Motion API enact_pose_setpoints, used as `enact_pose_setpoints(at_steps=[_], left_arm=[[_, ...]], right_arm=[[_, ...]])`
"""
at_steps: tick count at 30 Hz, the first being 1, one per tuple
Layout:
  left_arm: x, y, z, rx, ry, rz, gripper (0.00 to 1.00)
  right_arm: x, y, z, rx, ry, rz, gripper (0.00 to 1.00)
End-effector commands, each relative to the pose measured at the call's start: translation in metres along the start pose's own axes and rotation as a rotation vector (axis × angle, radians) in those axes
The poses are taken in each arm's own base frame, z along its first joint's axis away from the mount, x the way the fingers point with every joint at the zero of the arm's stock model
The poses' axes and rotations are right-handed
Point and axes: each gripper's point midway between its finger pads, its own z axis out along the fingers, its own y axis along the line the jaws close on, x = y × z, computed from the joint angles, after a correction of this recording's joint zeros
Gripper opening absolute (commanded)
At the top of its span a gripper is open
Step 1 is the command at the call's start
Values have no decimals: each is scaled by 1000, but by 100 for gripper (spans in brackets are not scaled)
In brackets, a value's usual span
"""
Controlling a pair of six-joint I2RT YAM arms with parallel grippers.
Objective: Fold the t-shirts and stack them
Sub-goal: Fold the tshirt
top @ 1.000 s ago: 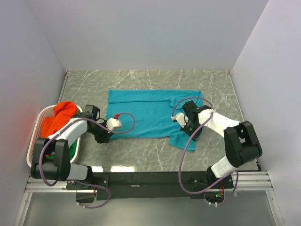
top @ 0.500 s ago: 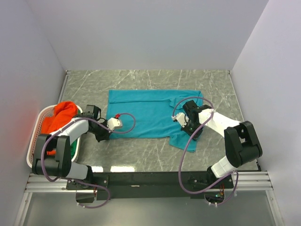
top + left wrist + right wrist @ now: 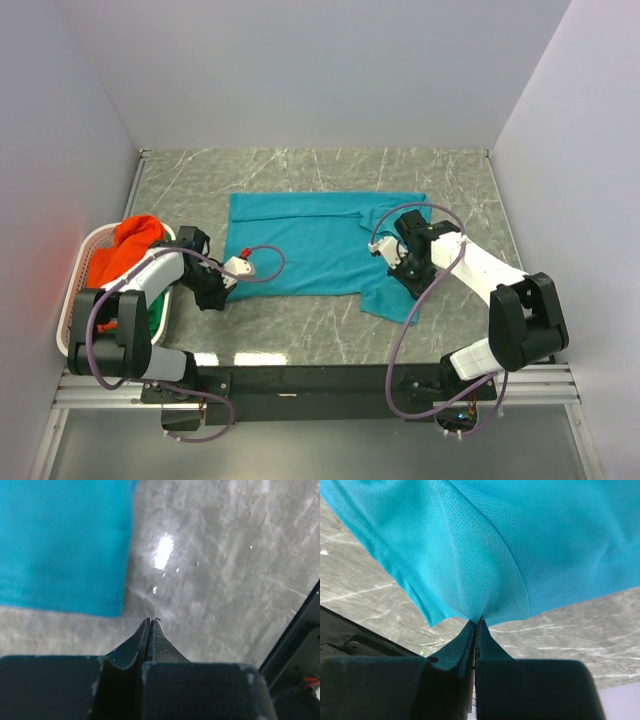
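Observation:
A teal t-shirt [image 3: 305, 245] lies spread flat across the middle of the marble table. My left gripper [image 3: 214, 296] is low by its near left corner. In the left wrist view the left gripper [image 3: 150, 620] is shut with nothing between its fingers, and the teal t-shirt's corner [image 3: 65, 545] lies just beyond the tips, apart from them. My right gripper [image 3: 406, 274] is at the shirt's near right part. In the right wrist view the right gripper [image 3: 477, 622] is shut on a pinched fold of the teal t-shirt [image 3: 520, 545], pulled up off the table. An orange t-shirt [image 3: 135, 243] and a green t-shirt [image 3: 158, 312] lie in the basket.
A white laundry basket [image 3: 78, 275] stands at the table's left edge, beside the left arm. Grey walls close in the back and both sides. A black rail [image 3: 320, 380] carrying the arm bases runs along the near edge.
My left gripper has shut and ended just off the teal shirt's near left corner, holding nothing. The right arm has shifted slightly right, still holding its fold.

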Motion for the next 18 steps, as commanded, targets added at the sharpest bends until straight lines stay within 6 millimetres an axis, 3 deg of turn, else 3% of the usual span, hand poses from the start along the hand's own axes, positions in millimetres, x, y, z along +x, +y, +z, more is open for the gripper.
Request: enact_pose_setpoints(at_steps=[1,5,10,14,18], left_arm=[[-13,6,-17,9,-39,17,0],[-21,17,-26,-9,-81,-8,1],[-36,28,-28,-84,-144,29,29],[-34,22,-16,-72,-121,52,36],[-33,27,-7,-122,-109,57,38]], right_arm=[[-11,-8,-18,18,-54,11,0],[-17,-19,-22,12,-61,33,0],[-18,-20,-19,1,-56,30,0],[-19,-20,-18,0,-56,33,0],[-19,-21,-17,-1,-52,41,0]])
